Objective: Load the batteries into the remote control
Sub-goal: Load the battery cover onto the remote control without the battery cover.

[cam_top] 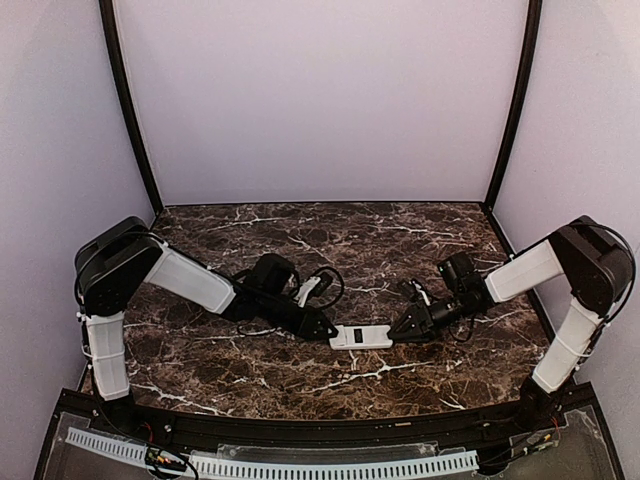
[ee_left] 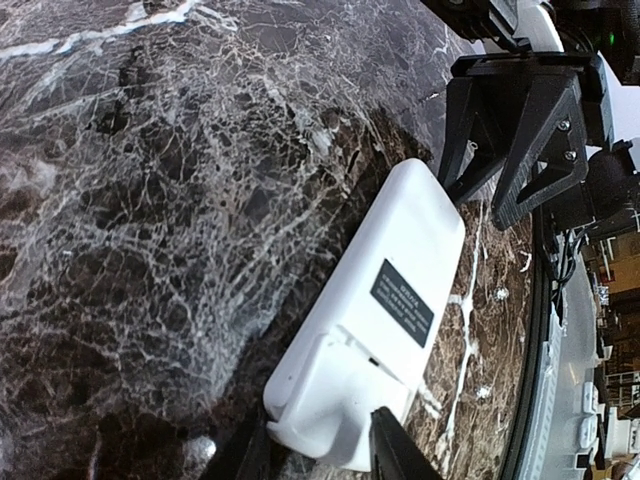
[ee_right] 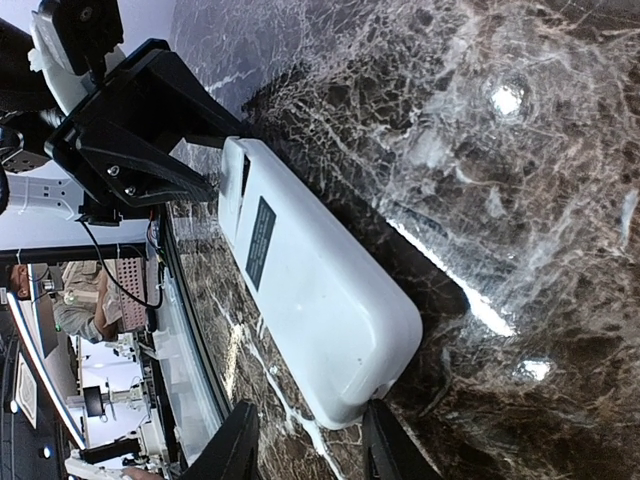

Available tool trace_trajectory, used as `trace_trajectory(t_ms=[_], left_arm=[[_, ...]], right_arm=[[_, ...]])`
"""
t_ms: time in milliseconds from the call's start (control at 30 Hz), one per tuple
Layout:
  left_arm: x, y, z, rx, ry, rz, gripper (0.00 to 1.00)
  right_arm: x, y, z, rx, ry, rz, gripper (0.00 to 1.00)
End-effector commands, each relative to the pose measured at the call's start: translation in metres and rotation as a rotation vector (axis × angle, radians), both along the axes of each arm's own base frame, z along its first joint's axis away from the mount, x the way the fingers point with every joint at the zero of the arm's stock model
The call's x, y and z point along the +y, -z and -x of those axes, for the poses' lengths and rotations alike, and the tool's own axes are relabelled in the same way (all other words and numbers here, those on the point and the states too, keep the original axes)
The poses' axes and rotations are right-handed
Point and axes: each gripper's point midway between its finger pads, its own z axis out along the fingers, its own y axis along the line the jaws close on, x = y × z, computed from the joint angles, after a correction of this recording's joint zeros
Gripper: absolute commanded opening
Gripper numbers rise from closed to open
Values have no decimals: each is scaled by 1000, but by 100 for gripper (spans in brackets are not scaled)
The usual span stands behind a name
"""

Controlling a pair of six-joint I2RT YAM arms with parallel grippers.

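Fingertips (ee_left: 390,450) of the left end effector (ee_left: 320,445) flank the cover end of the remote control (ee_left: 390,300), which lies white back up on the marble bench (ee_left: 150,200); whether they pinch it cannot be told. At the far end, the right end effector (ee_right: 312,440) straddles the casing, partly spread, with a gap beside one finger. No batteries are in view and the cover sits ajar, so loading seems either nearly finished or barely begun.

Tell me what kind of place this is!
Probably a robot lab test booth: a left arm and right arm bolted at a marble-look table, with plain walls closing it in.
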Motion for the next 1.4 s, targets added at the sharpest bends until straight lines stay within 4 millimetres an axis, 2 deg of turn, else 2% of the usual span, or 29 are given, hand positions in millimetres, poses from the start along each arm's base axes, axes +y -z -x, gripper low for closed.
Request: trace_trajectory(t_ms=[0,67,200,467,667,1333,1367], left_arm=[[6,5,8,31,-18,-24,38],[8,5,7,26,-25,-33,40],[9,7,6,-4,6,-62,36],[4,1,15,-30,104,-34,28],[1,-5,20,-70,153,-15,27],[0,-8,12,-158,195,-111,32],[0,-8,12,-158,196,-114,37]], right_arm=[[-1,1,3,8,-3,-12,35],[-1,2,4,5,-3,-10,35],[-1,3,4,7,-4,-9,34],[-1,4,3,5,-4,-9,33],[-2,5,4,7,-4,-7,33],[0,5,2,5,-4,-10,31],[0,5,2,5,-5,-10,31]])
